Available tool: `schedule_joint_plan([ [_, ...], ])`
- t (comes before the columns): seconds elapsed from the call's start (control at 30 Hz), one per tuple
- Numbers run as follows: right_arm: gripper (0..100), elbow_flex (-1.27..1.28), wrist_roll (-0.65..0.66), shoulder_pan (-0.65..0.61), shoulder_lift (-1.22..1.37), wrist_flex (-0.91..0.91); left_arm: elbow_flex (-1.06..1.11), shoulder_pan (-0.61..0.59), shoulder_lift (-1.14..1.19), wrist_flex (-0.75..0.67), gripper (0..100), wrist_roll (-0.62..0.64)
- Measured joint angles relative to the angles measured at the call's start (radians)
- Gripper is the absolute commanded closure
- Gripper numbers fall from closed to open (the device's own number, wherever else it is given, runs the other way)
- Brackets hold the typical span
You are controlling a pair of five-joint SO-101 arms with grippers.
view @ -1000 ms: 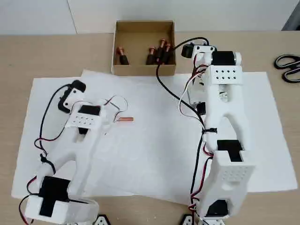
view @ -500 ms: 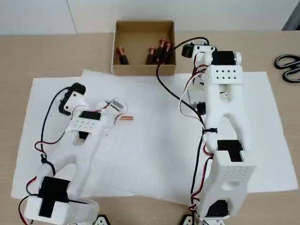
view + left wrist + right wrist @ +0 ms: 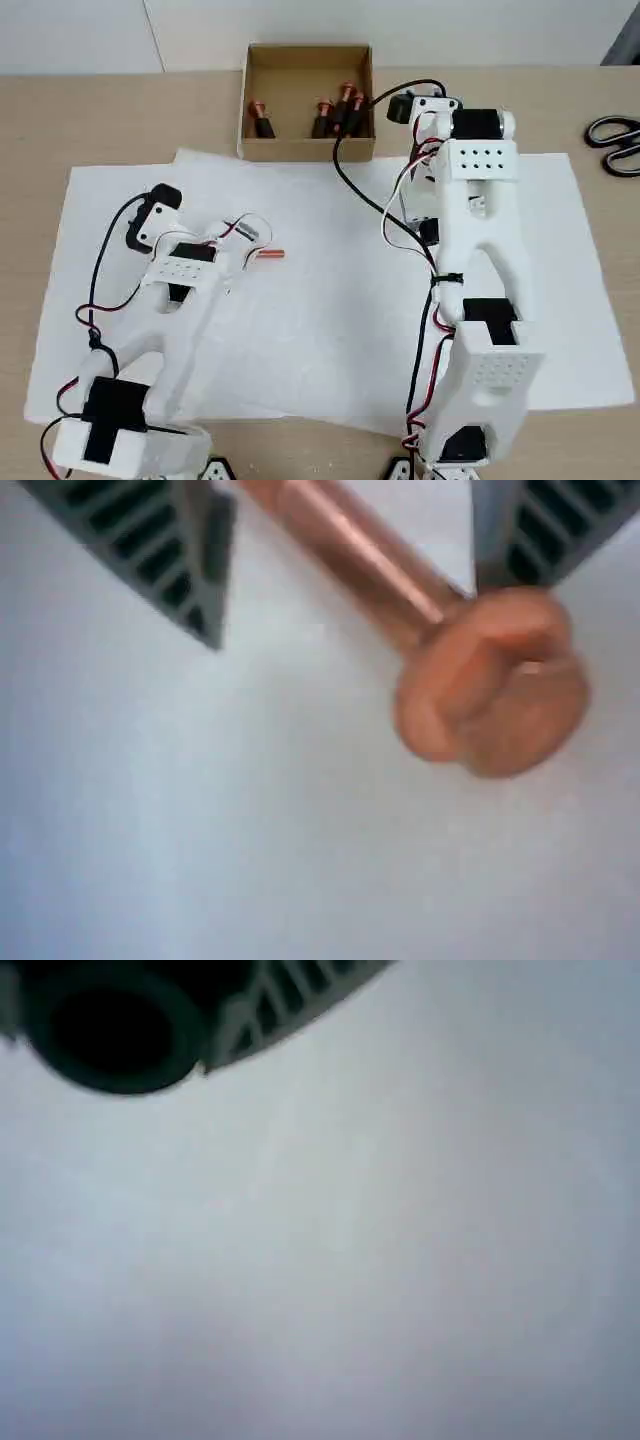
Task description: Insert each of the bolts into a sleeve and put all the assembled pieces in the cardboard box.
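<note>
Wood table (image 3: 120, 110): carries a white paper sheet (image 3: 330, 320); both arms stand over it.
Cardboard box (image 3: 305, 150): sits at the far edge of the sheet. Four assembled pieces (image 3: 340, 110) appear to lie inside, one alone and three bunched together.
Done so far: the boxed pieces, judged complete, copper heads showing above dark sleeves.
Left to do: at least one more pair to join and then box.
Right gripper (image 3: 200, 1020): hangs over the paper on the box side of the sheet. It looks clenched on a black sleeve (image 3: 110, 1030), which is held off the paper with its open end toward the wrist camera.
Left gripper (image 3: 345, 595): jaws spread, one either side of the shank; nothing grasped yet.
Bolt (image 3: 420, 620): copper, lying flat on the paper left of centre, well apart from the box and from the sleeve. Its head points toward the left gripper.
Step in hand (judgement): closing on the bolt for pick-up.
Change from earlier frames: the left arm's wrist has drawn back toward its base and tipped the gripper down over the bolt. The bolt itself has barely shifted. The right arm and the box contents are unchanged.
</note>
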Motion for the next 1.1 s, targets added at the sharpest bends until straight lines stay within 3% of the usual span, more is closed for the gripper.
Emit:
schedule_joint_plan([
  [0.2,99.5,0.0,0.0,0.0,0.0,0.0,0.0,0.0,0.0,0.0,92,0.0],
  [0.3,99.5,0.0,0.0,0.0,0.0,0.0,0.0,0.0,0.0,-0.002,99,0.0],
  [0.6,99.5,0.0,0.0,0.0,0.0,0.0,-0.002,0.002,-0.009,-0.002,100,0.0],
  [0.7,99.5,0.0,0.0,0.0,0.0,0.0,-0.021,0.002,-0.009,0.021,100,-0.061],
  [0.8,99.5,0.0,0.0,0.0,0.0,0.0,-0.117,0.002,-0.008,0.146,100,-0.19],
  [1.0,99.5,0.0,0.0,0.0,0.0,0.0,-0.439,-0.008,-0.008,0.552,100,-0.47],
  [1.1,99.5,0.0,0.0,0.0,0.0,0.0,-0.535,-0.044,-0.008,0.69,100,-0.574],
])
